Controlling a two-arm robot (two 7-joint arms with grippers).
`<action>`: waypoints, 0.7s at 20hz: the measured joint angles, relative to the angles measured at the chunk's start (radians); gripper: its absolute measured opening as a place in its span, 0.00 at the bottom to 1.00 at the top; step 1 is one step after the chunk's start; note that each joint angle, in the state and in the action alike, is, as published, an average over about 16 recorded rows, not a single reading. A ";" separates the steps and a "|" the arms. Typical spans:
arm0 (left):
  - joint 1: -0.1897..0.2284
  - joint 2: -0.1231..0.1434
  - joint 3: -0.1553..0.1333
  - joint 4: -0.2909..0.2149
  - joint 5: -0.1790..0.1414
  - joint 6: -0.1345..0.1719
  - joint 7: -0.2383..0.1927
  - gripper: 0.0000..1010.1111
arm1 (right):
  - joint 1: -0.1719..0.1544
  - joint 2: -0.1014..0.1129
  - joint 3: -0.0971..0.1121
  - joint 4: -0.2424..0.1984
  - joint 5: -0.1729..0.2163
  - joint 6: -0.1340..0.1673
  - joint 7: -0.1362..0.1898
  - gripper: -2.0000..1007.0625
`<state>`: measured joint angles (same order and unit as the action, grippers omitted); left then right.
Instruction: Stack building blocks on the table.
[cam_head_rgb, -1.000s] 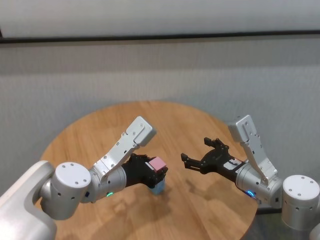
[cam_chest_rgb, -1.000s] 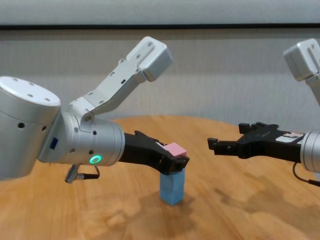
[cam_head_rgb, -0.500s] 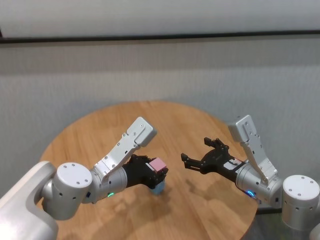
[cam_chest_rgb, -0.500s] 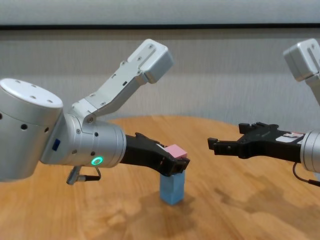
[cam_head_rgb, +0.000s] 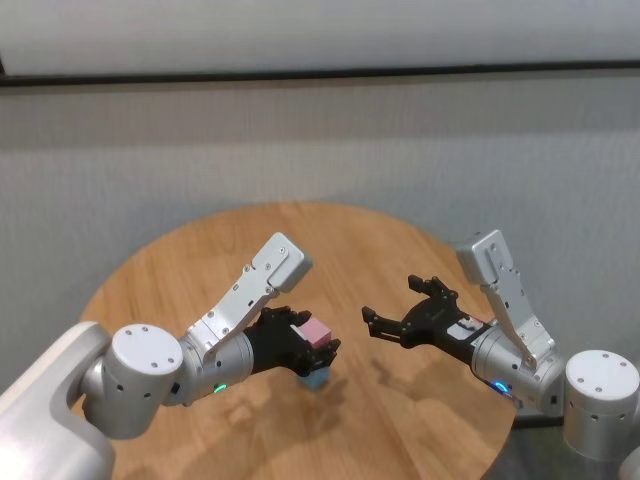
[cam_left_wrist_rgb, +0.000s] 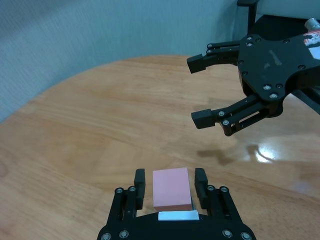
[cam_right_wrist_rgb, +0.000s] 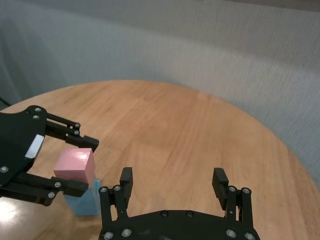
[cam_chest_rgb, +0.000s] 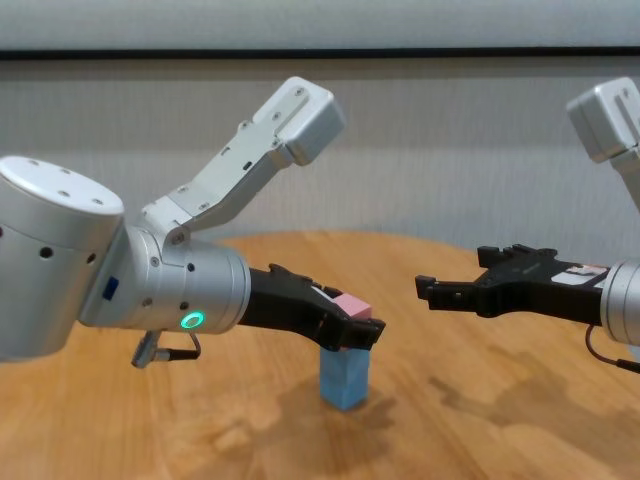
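Pink block (cam_left_wrist_rgb: 172, 189) sits on top of the blue stack (cam_chest_rgb: 344, 378) mid tabletop (cam_head_rgb: 350, 240). Our left tool (cam_left_wrist_rgb: 171, 186) flanks the pink block, fingers parted with slim gaps both sides, so we judge it's letting go without nudging the stack. Right tool (cam_head_rgb: 400, 312) hangs right of the stack, spread wide, holding nothing, likely clear on purpose.
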<state>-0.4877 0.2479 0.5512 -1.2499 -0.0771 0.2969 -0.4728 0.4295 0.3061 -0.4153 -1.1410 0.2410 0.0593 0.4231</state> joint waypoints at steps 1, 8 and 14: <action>0.001 0.001 -0.002 -0.003 -0.001 -0.001 0.000 0.63 | 0.000 0.000 0.000 0.000 0.000 0.000 0.000 1.00; 0.006 0.017 -0.021 -0.033 -0.011 -0.006 0.005 0.85 | 0.000 0.000 0.000 0.000 0.000 0.000 0.000 1.00; 0.003 0.041 -0.053 -0.045 -0.028 -0.015 0.010 0.95 | 0.000 0.000 0.000 0.000 0.000 0.000 0.000 1.00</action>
<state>-0.4844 0.2891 0.4981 -1.2953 -0.1049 0.2821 -0.4627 0.4296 0.3061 -0.4153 -1.1410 0.2410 0.0593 0.4231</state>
